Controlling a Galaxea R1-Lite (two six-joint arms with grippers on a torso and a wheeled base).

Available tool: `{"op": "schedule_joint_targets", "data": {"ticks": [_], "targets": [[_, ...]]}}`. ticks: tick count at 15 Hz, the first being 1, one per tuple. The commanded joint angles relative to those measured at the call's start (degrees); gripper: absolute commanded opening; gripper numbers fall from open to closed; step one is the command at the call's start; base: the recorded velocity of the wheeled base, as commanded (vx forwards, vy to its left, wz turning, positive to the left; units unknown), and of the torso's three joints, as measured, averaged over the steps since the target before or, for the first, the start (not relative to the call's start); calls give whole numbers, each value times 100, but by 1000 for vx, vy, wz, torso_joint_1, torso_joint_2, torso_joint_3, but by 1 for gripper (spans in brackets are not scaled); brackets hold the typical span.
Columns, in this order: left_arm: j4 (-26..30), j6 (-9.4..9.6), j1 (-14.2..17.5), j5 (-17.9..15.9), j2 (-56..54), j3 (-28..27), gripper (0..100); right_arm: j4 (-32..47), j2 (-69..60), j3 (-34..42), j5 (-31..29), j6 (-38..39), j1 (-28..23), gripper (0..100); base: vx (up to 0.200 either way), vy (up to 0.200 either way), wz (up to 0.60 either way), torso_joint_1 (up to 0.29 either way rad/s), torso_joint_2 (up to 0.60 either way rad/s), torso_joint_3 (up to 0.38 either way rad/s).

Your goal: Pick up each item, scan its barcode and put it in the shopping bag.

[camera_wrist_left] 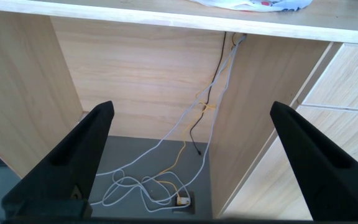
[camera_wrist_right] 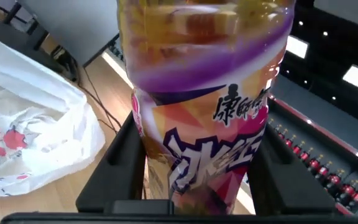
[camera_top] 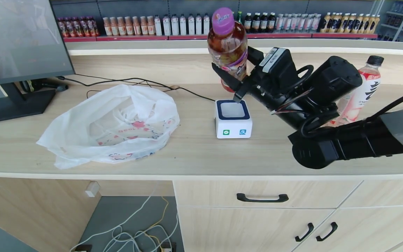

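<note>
Purple-capped amber-drink bottle point(camera_top: 227, 45), purple label, held in right gripper point(camera_top: 232, 66); left gripper point(camera_wrist_left: 191, 107) spread wide.

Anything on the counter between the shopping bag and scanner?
Head view: bare counter between shopping bag and scanner; a black cable runs along the gap's far side.

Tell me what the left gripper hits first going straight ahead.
The open left gripper would likely meet the hanging grey and yellow cables, then the light wooden back panel; depth is unclear.
</note>
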Motion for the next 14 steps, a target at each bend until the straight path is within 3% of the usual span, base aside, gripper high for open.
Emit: {"op": "schedule_joint_targets", "data": {"ticks": [1, 5, 14], "targets": [[0, -2, -4, -6, -2, 0, 100, -37, 404, -111, 465, -242, -212, 0, 0, 0, 0, 0, 0, 0], [0, -2, -4, 2, -2, 0, 100, -54, 518, 30, 1151, -532, -502, 0, 0, 0, 0, 0, 0, 0], [0, -2, -4, 2, -2, 0, 100, -177, 553, 83, 1476, -655, -642, 0, 0, 0, 0, 0, 0, 0]]}}
